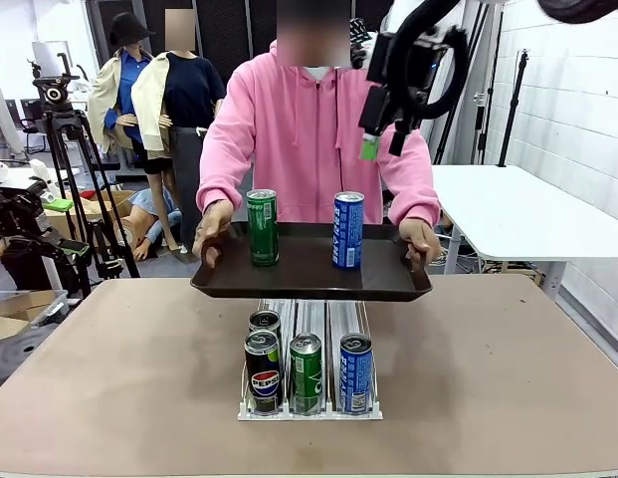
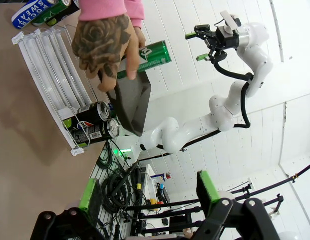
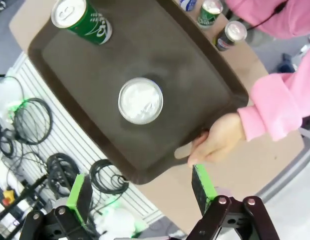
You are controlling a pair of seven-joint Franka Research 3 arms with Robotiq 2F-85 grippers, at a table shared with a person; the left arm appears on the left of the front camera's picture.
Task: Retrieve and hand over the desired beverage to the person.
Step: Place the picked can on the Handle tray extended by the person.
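Note:
The person (image 1: 313, 129) in a pink hoodie holds a dark tray (image 1: 309, 274) with both hands over the table's far edge. On it stand a green can (image 1: 263, 227) and a blue can (image 1: 347, 230). My right gripper (image 1: 383, 144) hangs open high above the tray's right side. In the right wrist view, its open gripper (image 3: 141, 189) looks down on the tray (image 3: 194, 75), the blue can's top (image 3: 140, 101) and the green can (image 3: 80, 17). My left gripper (image 2: 149, 192) is open and holds nothing, well away from the tray (image 2: 132, 107).
A clear rack (image 1: 251, 411) in the middle of the table holds a Pepsi can (image 1: 263, 373), a green can (image 1: 307, 373), a blue can (image 1: 355, 373) and one more can behind. A white table (image 1: 517, 209) stands at the right, a tripod (image 1: 65, 129) at the left.

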